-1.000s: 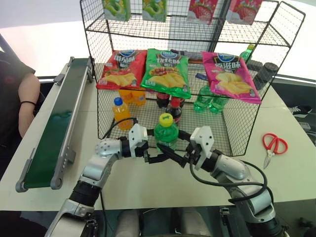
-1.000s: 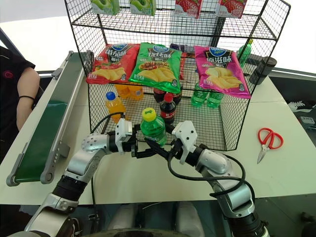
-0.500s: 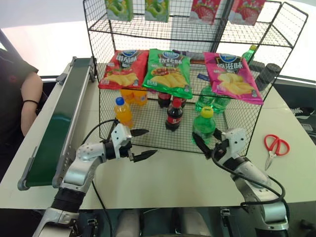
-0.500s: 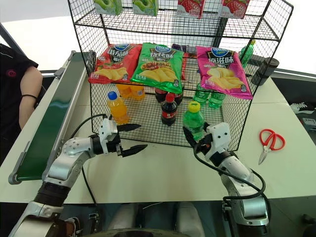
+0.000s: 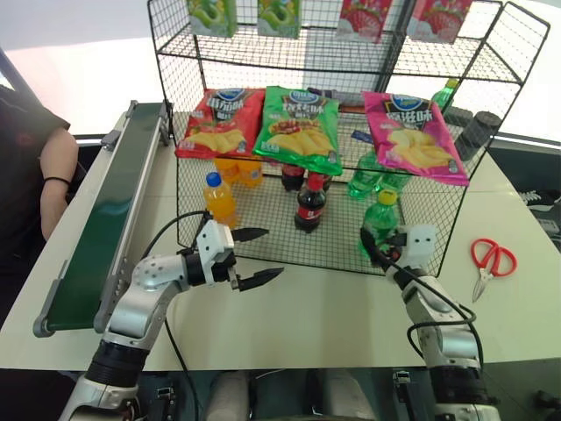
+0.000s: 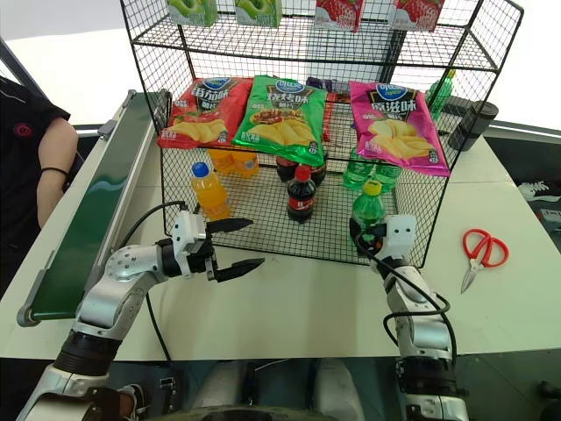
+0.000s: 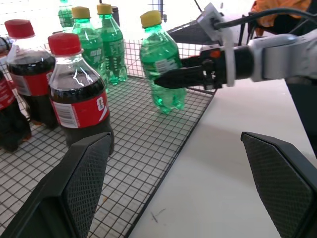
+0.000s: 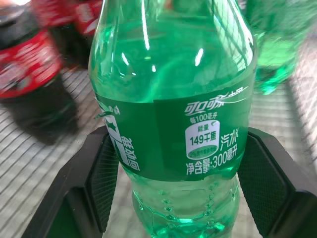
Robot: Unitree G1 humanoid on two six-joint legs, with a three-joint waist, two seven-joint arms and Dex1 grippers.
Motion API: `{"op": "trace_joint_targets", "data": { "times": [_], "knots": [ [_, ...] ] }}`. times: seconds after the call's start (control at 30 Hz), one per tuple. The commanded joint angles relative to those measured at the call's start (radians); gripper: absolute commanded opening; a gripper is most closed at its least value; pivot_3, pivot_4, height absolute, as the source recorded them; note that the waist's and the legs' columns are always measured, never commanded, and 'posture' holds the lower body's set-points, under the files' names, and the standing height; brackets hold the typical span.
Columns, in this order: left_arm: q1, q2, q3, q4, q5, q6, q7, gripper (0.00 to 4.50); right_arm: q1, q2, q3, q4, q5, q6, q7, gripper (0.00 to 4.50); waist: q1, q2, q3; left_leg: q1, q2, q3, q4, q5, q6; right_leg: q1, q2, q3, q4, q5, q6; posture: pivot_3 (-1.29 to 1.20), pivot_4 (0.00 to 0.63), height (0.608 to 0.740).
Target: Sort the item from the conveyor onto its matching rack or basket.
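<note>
Right gripper [image 5: 379,248] pinches the green bottle [image 7: 162,62] at its label, holding it upright over the grid floor of the rack's bottom tier [image 5: 272,219], near the front right corner, just right of a cola bottle [image 5: 309,201]. Left gripper [image 5: 254,257] hangs in front of the rack, fingers spread, holding nothing. Conveyor [image 5: 96,219] lies along the table's left side.

Probably a robotics test lab staged as a shop: a white table [image 5: 289,316] carries a conveyor [image 5: 96,228], a black wire shelf [image 5: 219,105] stocked with chip bags [image 5: 298,127] and soda bottles [image 5: 308,203].
</note>
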Motion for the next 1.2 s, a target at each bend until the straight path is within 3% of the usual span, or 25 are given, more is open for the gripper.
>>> {"op": "trace_joint_targets", "data": {
  "times": [0.03,0.53,0.6,0.67,1.2],
  "knots": [
    [0.008,-0.001,0.007,-0.04,-0.017,-0.001,0.013,4.46,-0.046,-0.012,-0.053,0.053,0.005,-0.061,-0.012,2.88,0.001,0.0,0.0,0.0,0.0,0.0,0.0,0.0,0.0,0.0,0.0,0.0,0.0,0.0,0.0,0.0,0.15,0.74],
    [0.021,-0.003,0.002,-0.047,-0.022,-0.001,0.024,4.46,-0.084,0.014,-0.055,0.113,0.025,-0.12,0.027,2.88,-0.003,0.0,0.0,0.001,0.001,0.0,0.0,0.0,0.0,0.001,0.0,0.001,0.001,0.0,0.0,0.0,0.15,0.74],
    [0.02,-0.004,0.002,-0.044,-0.022,-0.002,0.024,4.5,-0.075,0.014,-0.052,0.103,0.019,-0.122,0.029,3.94,-0.004,0.0,0.0,0.001,0.001,0.0,0.0,0.0,0.0,0.001,0.0,0.001,0.001,0.0,0.0,0.0,0.15,0.74],
    [0.018,-0.005,0.002,-0.042,-0.021,-0.004,0.023,4.5,-0.063,0.013,-0.051,0.091,0.014,-0.122,0.027,4.41,-0.004,0.0,0.0,0.001,0.001,0.0,0.0,0.0,0.0,0.001,0.0,0.001,0.001,0.0,0.0,0.0,0.15,0.74],
    [0.015,-0.005,0.006,-0.023,-0.019,-0.007,0.019,4.5,0.177,-0.017,-0.032,-0.256,-0.064,-0.058,-0.019,4.41,0.004,0.001,-0.001,0.0,0.001,-0.001,-0.001,0.0,0.0,0.001,0.0,0.001,0.0,0.0,0.0,0.0,0.15,0.74]
  ]
}}
